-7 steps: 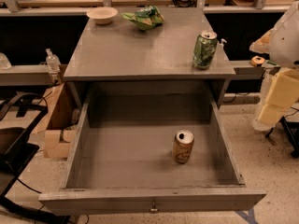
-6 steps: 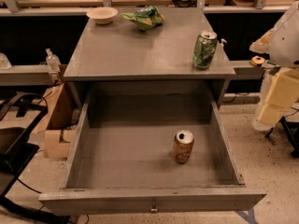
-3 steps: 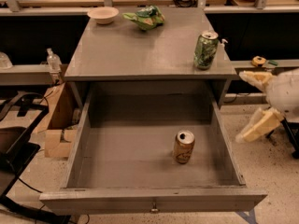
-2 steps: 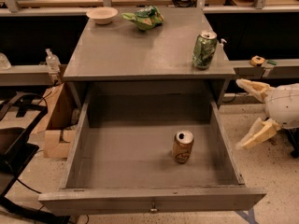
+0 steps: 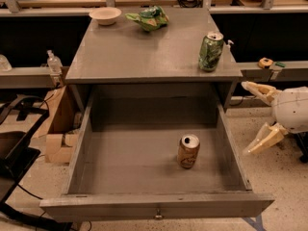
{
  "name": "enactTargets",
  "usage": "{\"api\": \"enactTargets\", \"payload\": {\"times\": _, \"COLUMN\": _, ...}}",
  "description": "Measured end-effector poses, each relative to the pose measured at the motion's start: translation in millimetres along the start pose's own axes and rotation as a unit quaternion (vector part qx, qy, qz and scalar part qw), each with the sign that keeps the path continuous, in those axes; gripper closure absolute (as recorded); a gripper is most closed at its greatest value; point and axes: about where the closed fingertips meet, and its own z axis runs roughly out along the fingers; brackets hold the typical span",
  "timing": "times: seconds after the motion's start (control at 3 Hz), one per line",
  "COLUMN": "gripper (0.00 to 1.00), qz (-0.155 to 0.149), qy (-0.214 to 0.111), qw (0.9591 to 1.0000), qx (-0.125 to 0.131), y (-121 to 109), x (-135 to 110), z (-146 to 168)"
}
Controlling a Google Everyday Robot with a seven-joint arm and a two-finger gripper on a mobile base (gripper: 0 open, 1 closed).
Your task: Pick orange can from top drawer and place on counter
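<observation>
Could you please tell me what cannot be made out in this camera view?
In the camera view:
- Orange can in the top drawer: label wording too small to read.
- Green can on the counter: label likewise unreadable.
- Hand, open, right of the drawer: the arm behind it lies beyond the right edge.

Up and left of the gripper (image 5: pixel 246 118) at the right edge stands a green can (image 5: pixel 211 51); a crumpled green bag (image 5: pixel 148 18) and a white bowl (image 5: pixel 105 15) lie farther that way. A clear bottle (image 5: pixel 54 62) and cardboard box (image 5: pixel 57 134) sit far to its left.
</observation>
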Motion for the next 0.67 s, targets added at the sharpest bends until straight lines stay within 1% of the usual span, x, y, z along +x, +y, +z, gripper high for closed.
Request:
{"api": "enactTargets", "payload": {"times": 0.33, "gripper": 0.00, "qz": 0.027, "qy": -0.022, "qw": 0.9991, "qx": -0.022, "y": 9, "x": 18, "z": 32}}
{"api": "enactTargets", "payload": {"times": 0.67, "gripper": 0.00, "qz": 0.061, "qy": -0.046, "qw": 0.9961, "qx": -0.045, "y": 22, "x": 42, "z": 81}}
